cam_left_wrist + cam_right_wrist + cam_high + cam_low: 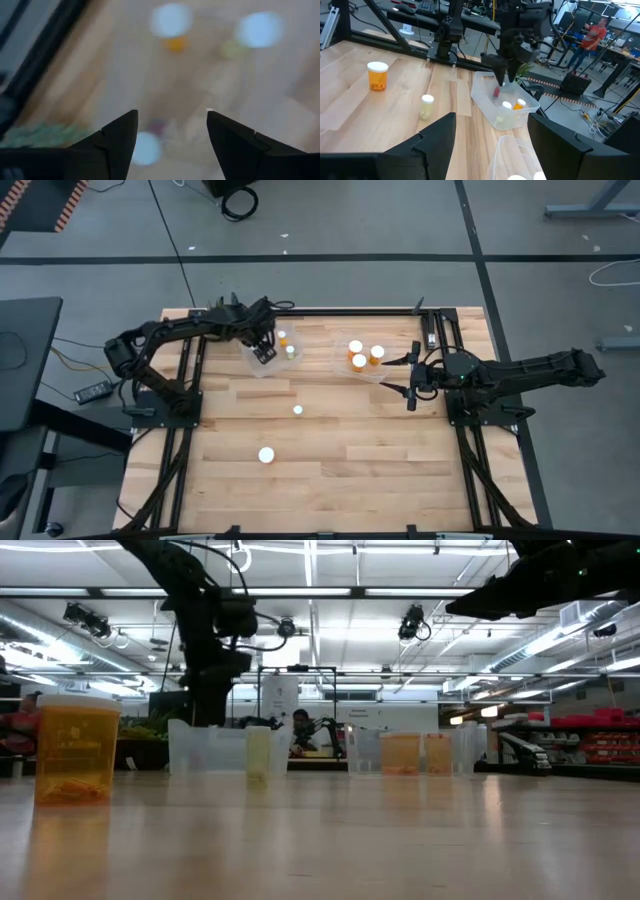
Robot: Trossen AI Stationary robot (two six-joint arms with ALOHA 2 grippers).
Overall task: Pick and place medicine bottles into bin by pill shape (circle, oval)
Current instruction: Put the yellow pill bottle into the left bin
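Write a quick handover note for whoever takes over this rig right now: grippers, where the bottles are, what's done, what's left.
Left gripper: jaws open, empty, hanging over the left bin.
Right gripper: jaws open, empty, beside the right bin, waiting.
Done: left bin holds at least two bottles, one orange, one pale; right bin holds three orange bottles.
Left: two bottles on the table, a slim pale one mid-table and a wide orange one nearer the front. Pill shapes can't be read from these views.

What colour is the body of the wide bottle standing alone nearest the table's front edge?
Orange, with a white cap: the wide bottle shows best in the right wrist view; also at the low view's left.
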